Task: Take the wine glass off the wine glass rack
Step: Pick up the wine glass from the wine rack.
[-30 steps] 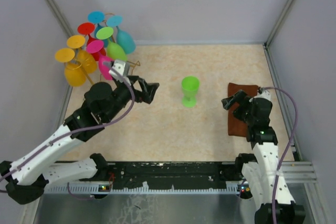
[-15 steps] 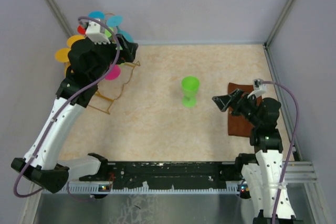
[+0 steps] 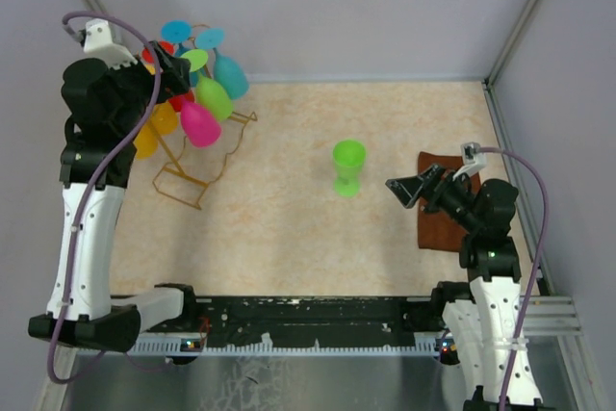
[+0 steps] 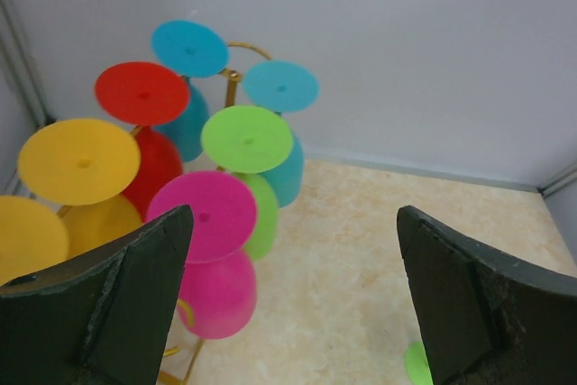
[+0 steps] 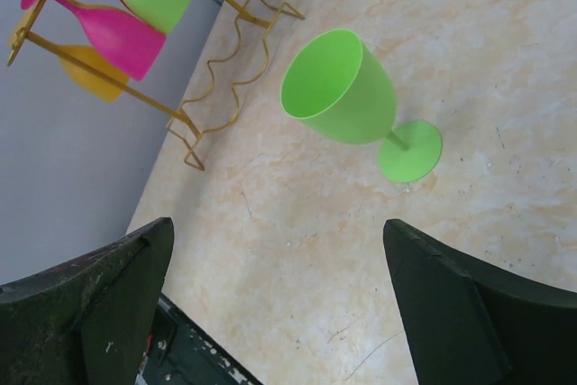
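Note:
The golden wire wine glass rack stands at the back left and holds several upside-down coloured wine glasses. Among them are a pink one, a green one and a teal one. My left gripper is raised high beside the rack, open and empty. In the left wrist view the gripper faces the glass feet, with the pink glass nearest its left finger. A green wine glass stands upright on the table. My right gripper is open and empty to its right.
A brown cloth lies at the right, under the right arm. The enclosure walls stand close behind and left of the rack. In the right wrist view the green glass and the rack's wavy base lie ahead of the open gripper.
My left arm has risen and swung from the middle of the table back left to beside the rack top. My right gripper has shifted slightly left toward the green glass.

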`<action>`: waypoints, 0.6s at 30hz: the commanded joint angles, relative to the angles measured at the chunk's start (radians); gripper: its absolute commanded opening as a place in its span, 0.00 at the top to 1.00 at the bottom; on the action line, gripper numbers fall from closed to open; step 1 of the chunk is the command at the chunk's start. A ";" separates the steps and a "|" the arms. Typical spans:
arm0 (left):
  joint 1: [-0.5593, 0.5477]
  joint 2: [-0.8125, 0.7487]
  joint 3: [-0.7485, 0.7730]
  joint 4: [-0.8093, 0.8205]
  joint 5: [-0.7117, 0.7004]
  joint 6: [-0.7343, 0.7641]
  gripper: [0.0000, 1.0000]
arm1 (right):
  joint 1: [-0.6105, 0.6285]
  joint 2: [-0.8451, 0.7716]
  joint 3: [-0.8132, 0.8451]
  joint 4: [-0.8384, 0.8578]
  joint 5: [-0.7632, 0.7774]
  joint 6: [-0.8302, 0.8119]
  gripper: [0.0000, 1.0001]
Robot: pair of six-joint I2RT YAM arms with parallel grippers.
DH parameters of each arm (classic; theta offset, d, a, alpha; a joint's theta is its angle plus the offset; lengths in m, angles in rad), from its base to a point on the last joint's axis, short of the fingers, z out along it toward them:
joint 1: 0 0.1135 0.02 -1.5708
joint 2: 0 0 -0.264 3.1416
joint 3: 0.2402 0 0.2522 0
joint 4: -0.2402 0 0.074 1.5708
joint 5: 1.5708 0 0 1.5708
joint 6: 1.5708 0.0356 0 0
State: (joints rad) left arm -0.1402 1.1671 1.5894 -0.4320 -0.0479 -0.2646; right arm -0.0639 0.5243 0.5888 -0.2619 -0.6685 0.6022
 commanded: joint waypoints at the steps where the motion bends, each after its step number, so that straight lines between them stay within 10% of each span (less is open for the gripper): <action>1: 0.100 0.010 0.005 -0.054 0.100 0.005 0.01 | -0.008 0.005 0.060 -0.001 -0.001 -0.012 0.01; 18: 0.340 0.090 -0.059 0.006 0.405 -0.123 0.19 | -0.008 0.023 0.080 -0.066 0.049 -0.020 0.01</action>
State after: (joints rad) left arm 0.1688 1.2228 1.5269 -0.4526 0.2325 -0.3424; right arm -0.0639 0.5404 0.6117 -0.3313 -0.6281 0.5976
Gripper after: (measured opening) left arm 0.848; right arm 0.992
